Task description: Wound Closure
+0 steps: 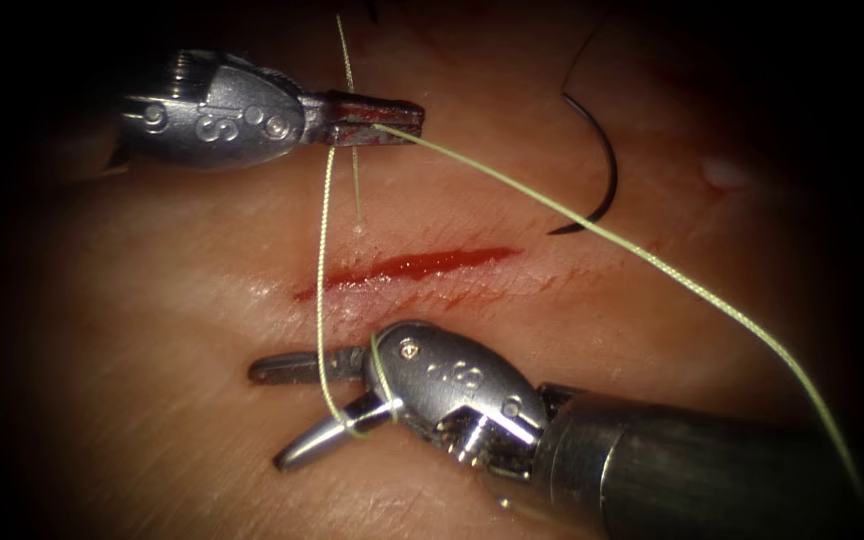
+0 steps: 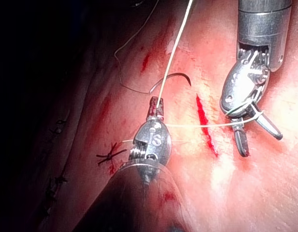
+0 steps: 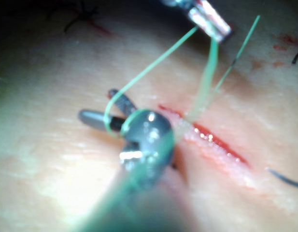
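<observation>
The cut (image 1: pixel 412 267) lies red across the middle of the tissue (image 1: pixel 152 300). Above its left end, my left tool (image 1: pixel 377 118) is shut on the green thread (image 1: pixel 324 260). From there one strand drops across the cut and loops around my right tool (image 1: pixel 270 415), which lies below the cut with open jaws and nothing between them. A second strand runs off to the lower right. The curved needle (image 1: pixel 604 170) lies free on the tissue above the cut's right end. The left wrist view has the left tool (image 2: pixel 157 107), right tool (image 2: pixel 255 140) and needle (image 2: pixel 180 77).
A short strand of thread (image 1: pixel 355 190) rises from the tissue just above the cut's left part. An older dark stitch knot (image 2: pixel 110 157) sits on the tissue beside the left tool's shaft. The right wrist view takes in the right tool (image 3: pixel 98 105), the cut (image 3: pixel 216 142) and the left tool (image 3: pixel 209 21).
</observation>
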`<state>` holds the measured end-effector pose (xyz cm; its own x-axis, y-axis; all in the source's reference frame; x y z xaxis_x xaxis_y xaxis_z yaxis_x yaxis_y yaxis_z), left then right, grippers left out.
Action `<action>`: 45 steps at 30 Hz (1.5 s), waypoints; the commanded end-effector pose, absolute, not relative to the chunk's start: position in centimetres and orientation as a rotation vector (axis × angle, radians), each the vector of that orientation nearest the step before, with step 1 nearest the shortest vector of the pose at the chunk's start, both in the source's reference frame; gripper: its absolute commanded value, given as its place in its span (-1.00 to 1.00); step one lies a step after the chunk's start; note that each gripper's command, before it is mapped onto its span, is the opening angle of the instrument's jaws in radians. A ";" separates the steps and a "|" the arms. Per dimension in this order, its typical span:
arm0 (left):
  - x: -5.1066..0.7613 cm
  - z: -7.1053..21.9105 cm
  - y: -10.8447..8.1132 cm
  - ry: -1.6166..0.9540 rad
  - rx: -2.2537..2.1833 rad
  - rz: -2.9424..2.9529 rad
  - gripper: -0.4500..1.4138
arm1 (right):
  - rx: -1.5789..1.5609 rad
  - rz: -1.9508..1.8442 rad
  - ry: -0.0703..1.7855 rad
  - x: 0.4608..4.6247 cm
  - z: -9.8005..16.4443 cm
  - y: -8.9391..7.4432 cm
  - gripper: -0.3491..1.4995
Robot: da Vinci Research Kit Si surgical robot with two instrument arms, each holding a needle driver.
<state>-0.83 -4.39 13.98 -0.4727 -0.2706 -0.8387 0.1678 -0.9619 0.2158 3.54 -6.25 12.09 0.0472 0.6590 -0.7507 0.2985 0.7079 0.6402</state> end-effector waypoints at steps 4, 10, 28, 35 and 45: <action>-0.82 14.2 -4.4 -0.161 1.446 -2.480 -1.00 | 0.813 0.381 1.629 3.59 12.1 -6.1 0.56; -0.85 14.4 -4.3 -0.160 1.448 -2.469 -1.00 | 0.842 0.397 1.647 3.68 12.1 -6.2 0.51; -0.73 15.0 -4.4 -0.220 1.415 -2.492 -1.00 | 0.867 0.554 1.749 3.72 11.9 -6.1 0.76; -0.73 15.2 -4.5 -0.217 1.418 -2.513 -1.00 | 0.861 0.603 1.786 3.71 11.9 -5.9 0.64; -0.55 15.1 -4.7 -0.193 1.434 -2.515 -1.00 | 0.678 0.744 1.797 3.49 12.1 -5.6 0.62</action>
<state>-0.50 -4.71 15.02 -0.4907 -0.2640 -0.8303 0.1401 -0.9645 0.2239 3.44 -5.60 12.06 -0.3099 0.7417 -0.5948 0.0997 0.6475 0.7555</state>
